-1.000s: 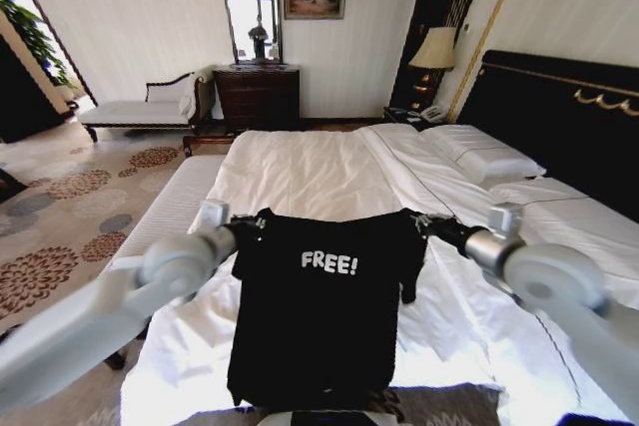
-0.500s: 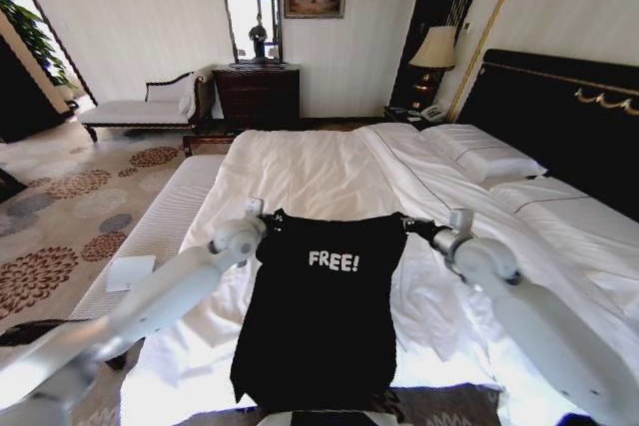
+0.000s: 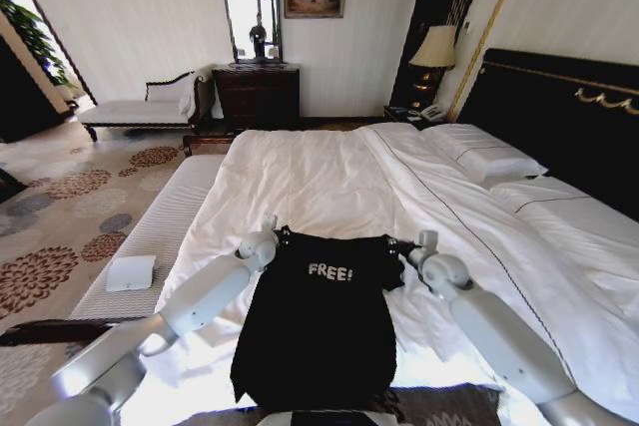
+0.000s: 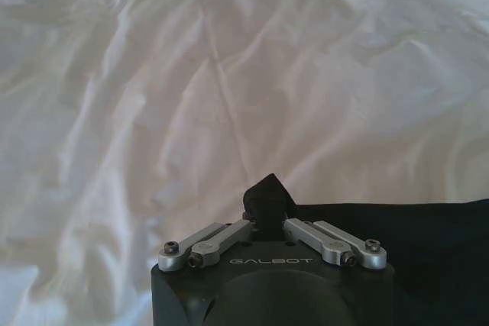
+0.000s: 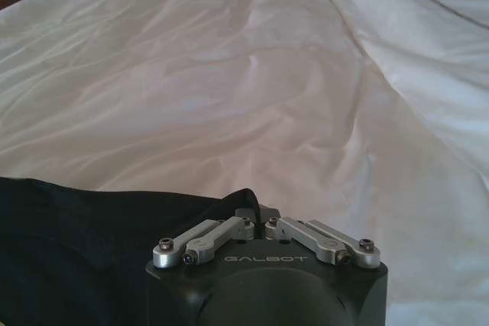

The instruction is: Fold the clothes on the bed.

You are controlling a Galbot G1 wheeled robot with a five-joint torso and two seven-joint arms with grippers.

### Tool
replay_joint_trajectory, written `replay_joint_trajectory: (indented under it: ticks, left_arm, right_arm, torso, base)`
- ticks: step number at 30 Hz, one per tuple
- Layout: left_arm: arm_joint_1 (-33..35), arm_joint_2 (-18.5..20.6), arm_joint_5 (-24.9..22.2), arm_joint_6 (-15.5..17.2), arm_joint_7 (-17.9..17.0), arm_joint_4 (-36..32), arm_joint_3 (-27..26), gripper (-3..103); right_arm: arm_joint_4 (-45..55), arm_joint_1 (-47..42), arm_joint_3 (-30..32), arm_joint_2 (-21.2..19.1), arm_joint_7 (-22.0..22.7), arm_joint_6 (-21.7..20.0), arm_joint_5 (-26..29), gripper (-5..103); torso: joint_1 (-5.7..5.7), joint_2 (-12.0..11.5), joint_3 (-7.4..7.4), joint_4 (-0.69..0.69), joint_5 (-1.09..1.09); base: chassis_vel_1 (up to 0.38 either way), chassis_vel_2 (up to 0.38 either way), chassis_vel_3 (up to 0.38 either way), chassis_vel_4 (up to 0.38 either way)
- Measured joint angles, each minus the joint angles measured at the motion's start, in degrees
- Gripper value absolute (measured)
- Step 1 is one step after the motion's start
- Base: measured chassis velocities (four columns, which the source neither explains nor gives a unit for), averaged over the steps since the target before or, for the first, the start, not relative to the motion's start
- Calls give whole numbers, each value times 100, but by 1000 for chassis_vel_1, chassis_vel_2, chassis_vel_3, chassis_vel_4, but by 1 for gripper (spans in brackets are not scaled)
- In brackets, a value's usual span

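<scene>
Clothes (image 3: 315,326), a black T-shirt with white "FREE!" lettering, lay spread face up on the white duvet of the bed (image 3: 329,172), its hem toward the foot end and its shoulders stretched between the two arms. At the shirt's left shoulder the left hand (image 3: 284,238) was clenched on a pinch of the black fabric, which poked up between its closed fingers (image 4: 229,234) in the left wrist view. At the other shoulder, the right hand (image 3: 394,244) likewise gripped a fold of the shirt, low over the duvet.
</scene>
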Motion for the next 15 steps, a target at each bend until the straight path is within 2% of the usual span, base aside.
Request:
replay_joint_trajectory:
  ticks: [3,4,5,7,8,12,15]
  left_arm:
    - [-239,-555,-84,69,75,886,-292,1]
    - [-239,-555,-84,69,75,886,-292,1]
    - [-349,-753,-77,72,121,1181,-332,1]
    - [-587,-1171,93,61,281,1822,-388,1]
    - [-587,-1171,93,61,281,1822,-388,1]
    - [-889,-1762,327,44,433,2844,-669,1]
    - [-974,-1920,439,33,459,3177,-808,1]
  right_arm:
    - [-569,588,-239,293,149,-78,248,1]
    - [-569,588,-239,293,149,-78,248,1]
    - [-805,842,-347,392,172,-85,269,1]
    - [-1261,1224,-517,573,200,-88,287,1]
    - [-1261,1224,-517,573,200,-88,287,1]
    - [-2049,1672,-721,892,220,-96,293,1]
    - [-2370,1771,-757,1026,255,-105,289,1]
  torso:
    - [0,0,0,2,1]
    - [0,0,0,2,1]
    - [1,0,0,3,-1]
    - [2,0,1,3,-1]
    - [2,0,1,3,-1]
    - [2,0,1,0,1]
    - [2,0,0,1,0]
  base:
    - [0,0,0,0]
    - [0,0,0,0]
    - [0,0,0,0]
    - [0,0,0,0]
    - [0,0,0,0]
    - [0,0,0,0]
    - [0,0,0,0]
